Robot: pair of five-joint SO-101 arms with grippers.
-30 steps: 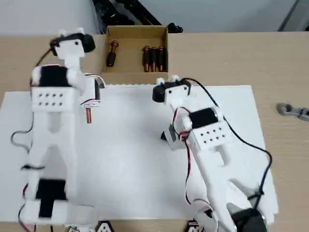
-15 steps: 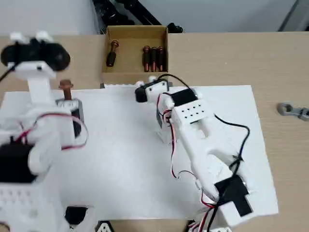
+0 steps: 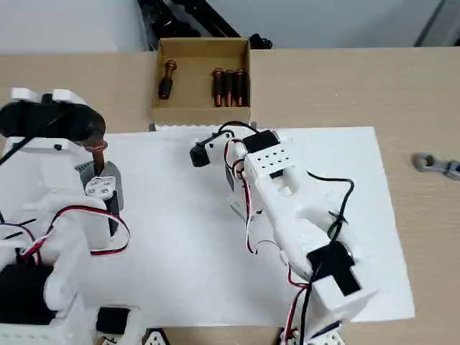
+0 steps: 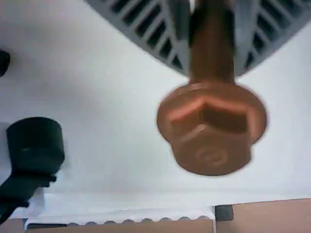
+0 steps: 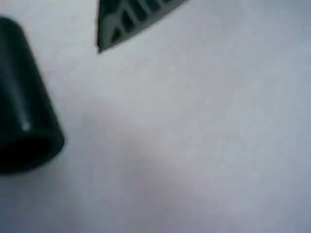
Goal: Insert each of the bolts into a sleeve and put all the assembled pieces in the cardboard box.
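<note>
My left gripper [image 4: 211,29] is shut on the shank of a copper bolt [image 4: 211,128], whose hex head faces the wrist camera. From above, the bolt [image 3: 97,147] hangs over the left part of the white mat [image 3: 172,237]. A black sleeve [image 5: 24,131] lies on the mat close beside my right gripper [image 5: 131,24]. The right arm [image 3: 266,180] stretches low over the middle of the mat and hides its own gripper from above. The cardboard box [image 3: 203,50] stands at the back and holds several assembled pieces [image 3: 228,86].
One more assembled piece [image 3: 167,79] lies in the box's left half. A metal tool [image 3: 431,164] rests on the bare table at the far right. The black cylindrical thing [image 4: 34,145] farther off is the right arm's wrist camera, above the mat. The mat's scalloped back edge [image 4: 121,213] lies near the box.
The left arm has risen and swung left and toward the front with the bolt. The right arm has stretched out and shifted left across the mat's middle.
</note>
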